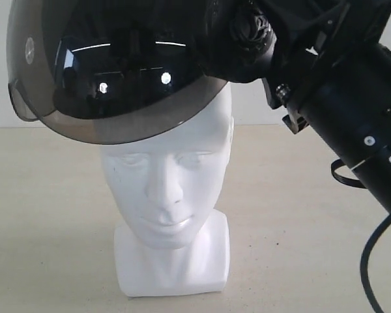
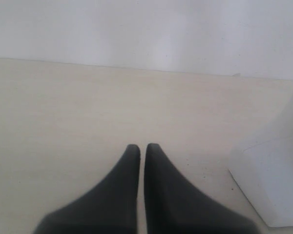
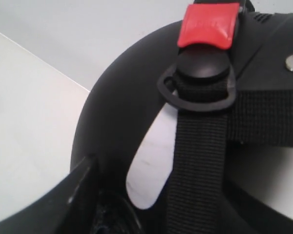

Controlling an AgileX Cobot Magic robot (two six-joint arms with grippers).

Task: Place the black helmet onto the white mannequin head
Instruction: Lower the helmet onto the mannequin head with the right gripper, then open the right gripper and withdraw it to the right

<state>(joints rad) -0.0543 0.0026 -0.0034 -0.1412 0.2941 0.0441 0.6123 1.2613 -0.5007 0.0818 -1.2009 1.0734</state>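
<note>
The black helmet point(image 1: 117, 45) hangs tilted over the crown of the white mannequin head point(image 1: 171, 189). Its smoky visor point(image 1: 117, 124) covers the forehead; the face below shows. My right gripper point(image 1: 251, 36) comes in from the upper right and is open at the helmet's rim. In the right wrist view one finger point(image 3: 80, 195) lies against the helmet point(image 3: 117, 107), beside a black strap point(image 3: 198, 161) and a red buckle point(image 3: 208, 25). My left gripper point(image 2: 142, 146) is shut and empty, low over the table, with the mannequin's base point(image 2: 273, 180) close beside it.
The mannequin stands on a pale beige table point(image 1: 45, 215) before a white wall point(image 2: 136, 29). The right arm's thick black body point(image 1: 358, 124) and its cable point(image 1: 371, 261) fill the right side of the exterior view.
</note>
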